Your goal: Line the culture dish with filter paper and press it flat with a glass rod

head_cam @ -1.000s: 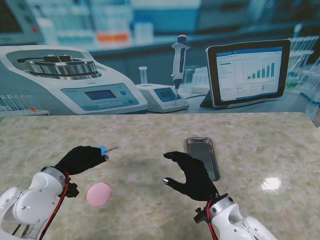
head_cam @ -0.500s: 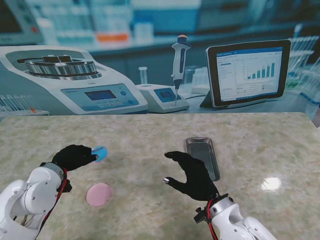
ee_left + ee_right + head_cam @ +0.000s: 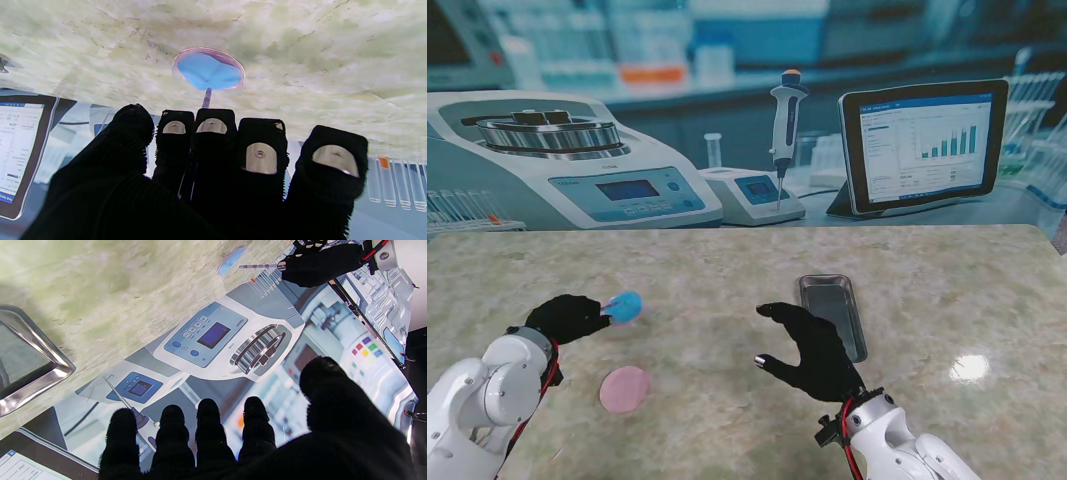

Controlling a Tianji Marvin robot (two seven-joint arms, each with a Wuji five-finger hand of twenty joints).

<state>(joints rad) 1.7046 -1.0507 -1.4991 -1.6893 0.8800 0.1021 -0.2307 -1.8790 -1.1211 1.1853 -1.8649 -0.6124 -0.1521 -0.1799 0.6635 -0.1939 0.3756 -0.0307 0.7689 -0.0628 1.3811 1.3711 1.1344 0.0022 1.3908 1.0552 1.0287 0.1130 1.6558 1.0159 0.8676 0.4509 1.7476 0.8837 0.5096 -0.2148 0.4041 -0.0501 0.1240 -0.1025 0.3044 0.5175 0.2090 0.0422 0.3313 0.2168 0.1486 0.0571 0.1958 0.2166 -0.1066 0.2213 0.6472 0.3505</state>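
A clear culture dish (image 3: 624,306) lined with blue filter paper (image 3: 208,70) sits on the marble table at my left. My left hand (image 3: 567,318) is just to the left of it, shut on a thin glass rod (image 3: 206,97). The rod sticks out past the fingers (image 3: 210,133), and its tip meets the near edge of the paper. The paper shows creases and is not quite flat. My right hand (image 3: 812,350) hovers over the middle of the table, open, fingers spread, holding nothing. The right wrist view shows the dish (image 3: 230,258) and rod (image 3: 257,266) from the side.
A pink round disc (image 3: 624,388) lies on the table nearer to me than the dish. A shallow metal tray (image 3: 832,312) lies just beyond my right hand. A printed lab backdrop stands along the table's far edge.
My left hand has drawn back to the left with the rod, uncovering the blue-lined dish it was over. The right hand has stayed still.
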